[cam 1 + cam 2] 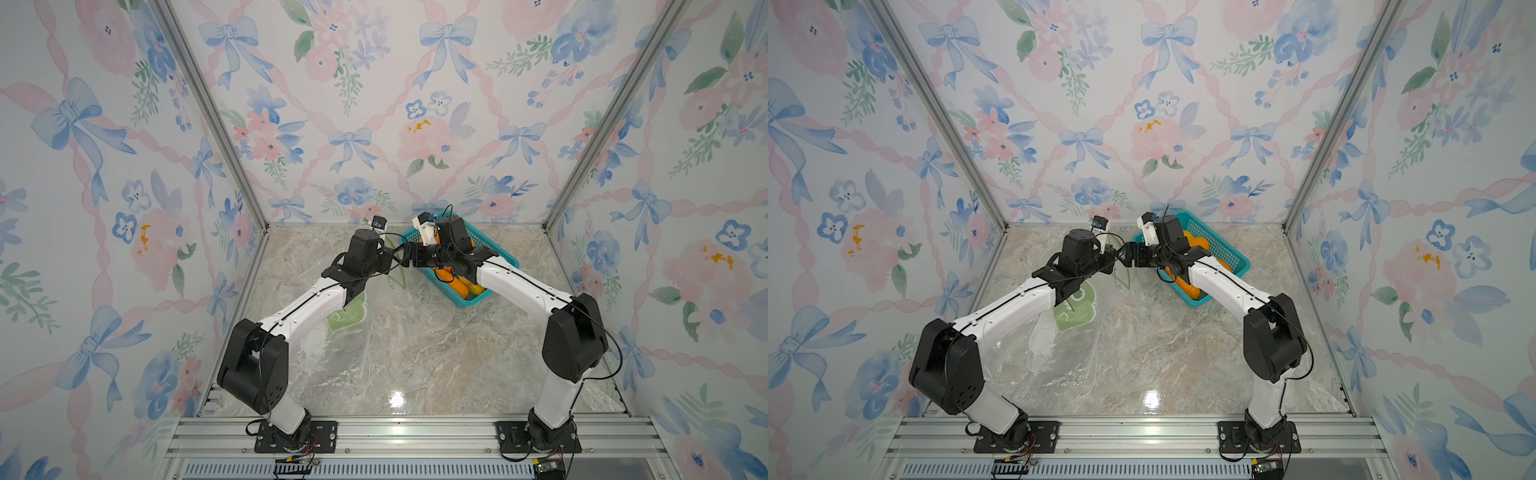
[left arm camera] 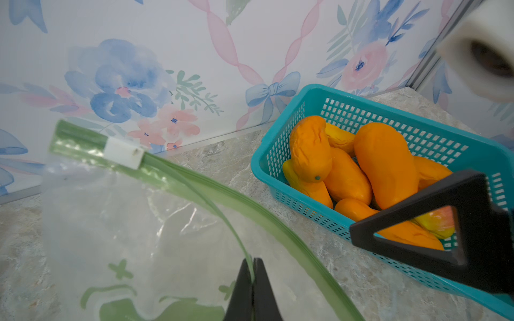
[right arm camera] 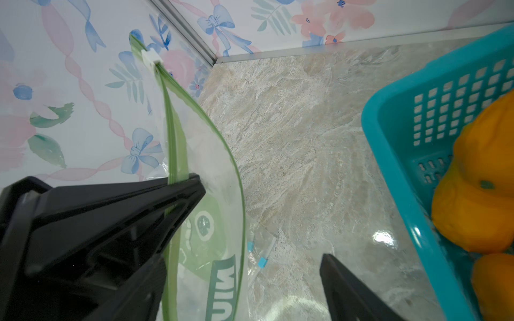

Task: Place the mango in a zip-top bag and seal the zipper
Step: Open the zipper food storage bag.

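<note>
Mango: several orange mangoes are piled in the basket by the back wall. None is in the bag yet. The biggest lies on top, free to take.
Mango handling: it looks smooth, rounded and fairly heavy. Some skins are wrinkled, so they are probably soft. It is likely to roll or squirt out of a tip pinch.
Mango hold: probably best taken across the narrow middle, with the jaws crosswise to its length.
Mango axis: it is elongated. The top ones lie roughly crosswise to the basket's long walls and lean on each other. One shows its stem end toward the near wall.
Bag: thin clear film that looks limp, light and slippery. Only the green zipper band looks stiff enough to hold.
Bag pose: the mouth is lifted off the table and parted, just beside the basket. The body trails down toward the left arm's base.
Zipper axis: it runs from the slider at the far end toward the grippers. The two lips split just past the slider.
Left gripper: clamped on one green lip, holding it up.
Right gripper: jaws spread and holding nothing. The other lip passes between them, so a pinch there looks like the next move.
Risk: the film may sag and close the mouth once a lip is let go.
</note>
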You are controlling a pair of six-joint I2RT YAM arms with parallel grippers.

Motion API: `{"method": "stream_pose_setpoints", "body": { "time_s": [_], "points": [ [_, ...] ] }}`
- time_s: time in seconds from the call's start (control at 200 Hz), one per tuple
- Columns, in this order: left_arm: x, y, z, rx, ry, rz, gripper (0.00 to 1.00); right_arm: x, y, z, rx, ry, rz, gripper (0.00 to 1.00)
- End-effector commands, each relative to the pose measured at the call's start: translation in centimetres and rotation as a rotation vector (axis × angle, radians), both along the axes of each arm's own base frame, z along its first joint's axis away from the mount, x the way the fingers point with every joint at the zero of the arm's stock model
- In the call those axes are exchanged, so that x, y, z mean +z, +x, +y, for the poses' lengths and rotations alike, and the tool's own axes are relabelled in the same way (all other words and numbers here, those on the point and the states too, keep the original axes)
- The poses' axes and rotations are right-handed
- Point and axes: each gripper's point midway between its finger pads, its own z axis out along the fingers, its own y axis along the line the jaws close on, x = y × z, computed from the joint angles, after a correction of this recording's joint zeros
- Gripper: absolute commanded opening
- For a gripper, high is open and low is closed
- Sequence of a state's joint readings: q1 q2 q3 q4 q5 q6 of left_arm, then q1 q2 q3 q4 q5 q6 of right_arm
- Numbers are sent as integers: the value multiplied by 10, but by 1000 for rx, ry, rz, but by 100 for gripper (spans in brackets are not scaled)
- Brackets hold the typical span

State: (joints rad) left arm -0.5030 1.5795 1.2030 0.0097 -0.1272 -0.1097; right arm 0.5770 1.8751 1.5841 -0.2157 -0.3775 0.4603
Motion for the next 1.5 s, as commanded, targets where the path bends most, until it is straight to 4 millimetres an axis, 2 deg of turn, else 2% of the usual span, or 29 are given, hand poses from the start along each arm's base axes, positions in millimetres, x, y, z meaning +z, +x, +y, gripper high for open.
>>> {"method": "stream_pose_setpoints", "body": {
  "time_s": [0.0, 0.19, 0.275, 0.44, 0.585, 0.68, 0.815, 0.92, 1.11, 1.27, 1.4, 1.49],
  "points": [
    [22, -9, -6, -80, -19, -68, 0, -18, -6, 9, 45, -52, 59, 85],
    [36, -23, -8, -165, -39, -104, 0, -29, 4, 11, 47, -96, 67, 75],
    [42, -29, -7, -203, -52, -121, 0, -28, 10, 13, 46, -91, 64, 66],
    [51, -42, 2, -252, -79, -166, 0, -27, 20, 14, 34, -69, 73, 37],
    [60, -44, 21, -246, -134, -207, 0, -24, 22, 13, 29, -57, 77, 11],
    [62, -46, 28, -253, -156, -233, 0, -22, 21, 13, 24, -51, 80, 0],
    [62, -43, 34, -259, -170, -245, 0, -19, 21, 9, 6, -54, 80, 0],
    [60, -34, 47, -218, -179, -240, 0, -18, 24, 1, -29, -64, 83, 0],
    [58, -26, 67, -149, -176, -237, 0, -20, 31, -23, -108, -90, 90, 0],
    [71, -25, 75, -129, -168, -260, 0, -25, 36, -49, -188, -200, 75, 0],
    [81, -22, 70, -136, -203, -246, 0, -23, 33, -49, -174, -208, 72, 12],
    [72, -15, 67, -120, -252, -198, 0, -18, 28, -39, -142, -207, 59, 24]
  ]
}}
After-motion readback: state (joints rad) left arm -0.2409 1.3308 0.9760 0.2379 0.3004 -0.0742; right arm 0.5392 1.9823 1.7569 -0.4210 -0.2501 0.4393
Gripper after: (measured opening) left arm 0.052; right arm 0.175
